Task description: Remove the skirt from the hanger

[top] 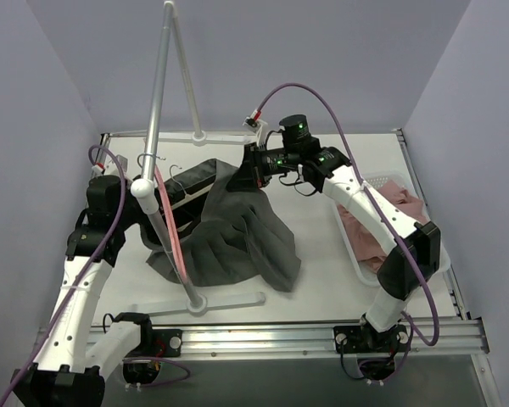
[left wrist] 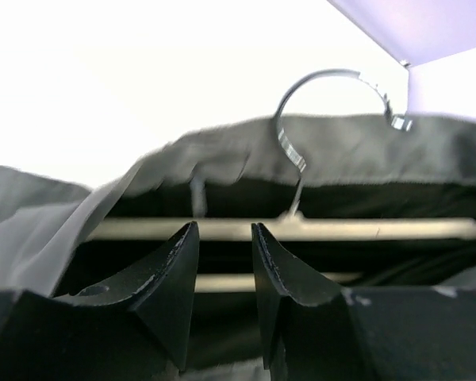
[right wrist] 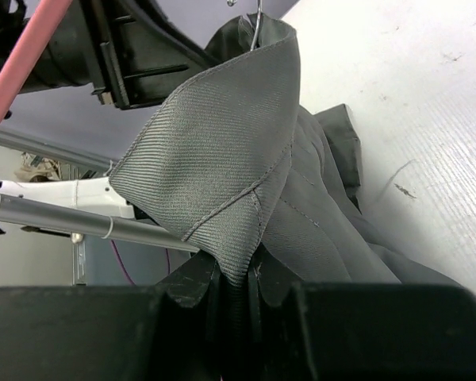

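The grey skirt [top: 237, 242] hangs over the white table, its waistband still over the hanger [top: 176, 174]. My left gripper [top: 180, 202] is at the hanger end. In the left wrist view its fingers [left wrist: 182, 262] stand partly apart, with the hanger's pale bar [left wrist: 381, 228] crossing just past the tips. Nothing shows pinched in the left gripper [left wrist: 224, 226]. The chrome hook [left wrist: 327, 72] curls above the skirt's band [left wrist: 341, 151]. My right gripper [top: 248, 170] is shut on a raised fold of the skirt [right wrist: 214, 159], and the cloth runs down between the jaws of the right gripper [right wrist: 234, 274].
A metal clothes rack stands over the left side, with a slanted pole [top: 157, 93], a pink hanger [top: 171, 233] and a foot [top: 229, 300] on the table. A white basket [top: 349, 250] with pink cloth [top: 390, 212] sits at the right, under my right arm.
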Controlling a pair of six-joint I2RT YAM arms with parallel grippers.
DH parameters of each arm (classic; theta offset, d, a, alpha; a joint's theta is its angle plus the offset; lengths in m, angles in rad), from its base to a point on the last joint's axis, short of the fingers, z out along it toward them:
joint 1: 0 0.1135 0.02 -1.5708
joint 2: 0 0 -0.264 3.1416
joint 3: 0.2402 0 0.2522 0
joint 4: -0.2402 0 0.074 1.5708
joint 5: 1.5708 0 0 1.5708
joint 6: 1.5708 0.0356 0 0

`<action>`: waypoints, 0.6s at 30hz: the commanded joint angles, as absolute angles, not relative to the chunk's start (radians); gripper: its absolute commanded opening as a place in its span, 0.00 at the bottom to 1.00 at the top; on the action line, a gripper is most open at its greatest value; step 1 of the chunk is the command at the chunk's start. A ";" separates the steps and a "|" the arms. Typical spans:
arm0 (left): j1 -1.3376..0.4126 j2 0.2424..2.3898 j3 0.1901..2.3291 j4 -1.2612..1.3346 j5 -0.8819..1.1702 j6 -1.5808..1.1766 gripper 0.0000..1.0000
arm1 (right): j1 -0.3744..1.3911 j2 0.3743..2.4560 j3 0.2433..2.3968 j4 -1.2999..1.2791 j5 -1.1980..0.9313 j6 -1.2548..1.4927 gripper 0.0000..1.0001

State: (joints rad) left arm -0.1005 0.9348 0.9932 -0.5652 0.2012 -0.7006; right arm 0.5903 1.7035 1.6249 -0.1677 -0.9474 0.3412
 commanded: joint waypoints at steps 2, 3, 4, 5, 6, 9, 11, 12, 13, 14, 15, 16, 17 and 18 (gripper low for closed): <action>-0.094 0.957 0.979 -0.411 0.244 -0.771 0.41 | 0.624 1.718 1.681 -0.097 -1.014 0.365 0.00; -0.094 0.963 0.980 -0.404 0.245 -0.776 0.42 | 0.629 1.723 1.690 -0.101 -1.014 0.365 0.00; -0.094 0.966 0.983 -0.400 0.245 -0.778 0.41 | 0.635 1.729 1.697 -0.106 -1.011 0.361 0.00; -0.092 0.977 0.991 -0.393 0.247 -0.778 0.41 | 0.640 1.733 1.703 -0.116 -1.008 0.357 0.00; -0.094 0.982 0.996 -0.391 0.247 -0.775 0.41 | 0.650 1.738 1.712 -0.121 -1.008 0.357 0.00; -0.092 0.996 1.011 -0.388 0.245 -0.769 0.41 | 0.667 1.744 1.727 -0.133 -1.003 0.353 0.00; -0.094 1.002 1.015 -0.391 0.244 -0.758 0.41 | 0.675 1.746 1.743 -0.135 -0.997 0.357 0.00; -0.092 1.002 1.019 -0.394 0.242 -0.755 0.41 | 0.686 1.750 1.752 -0.140 -0.996 0.357 0.00; -0.094 1.005 1.020 -0.397 0.242 -0.750 0.41 | 0.690 1.753 1.767 -0.143 -0.991 0.356 0.00; -0.094 1.003 1.022 -0.405 0.239 -0.743 0.41 | 0.693 1.753 1.775 -0.146 -0.991 0.354 0.00; -0.092 1.002 1.019 -0.410 0.238 -0.739 0.41 | 0.695 1.756 1.781 -0.146 -0.986 0.356 0.00; -0.092 0.999 1.016 -0.410 0.238 -0.739 0.41 | 0.695 1.759 1.789 -0.146 -0.985 0.360 0.00; -0.094 0.997 1.009 -0.410 0.241 -0.739 0.41 | 0.695 1.766 1.804 -0.146 -0.988 0.367 0.00; -0.094 0.994 1.006 -0.410 0.241 -0.739 0.41 | 0.696 1.772 1.810 -0.146 -0.988 0.368 0.00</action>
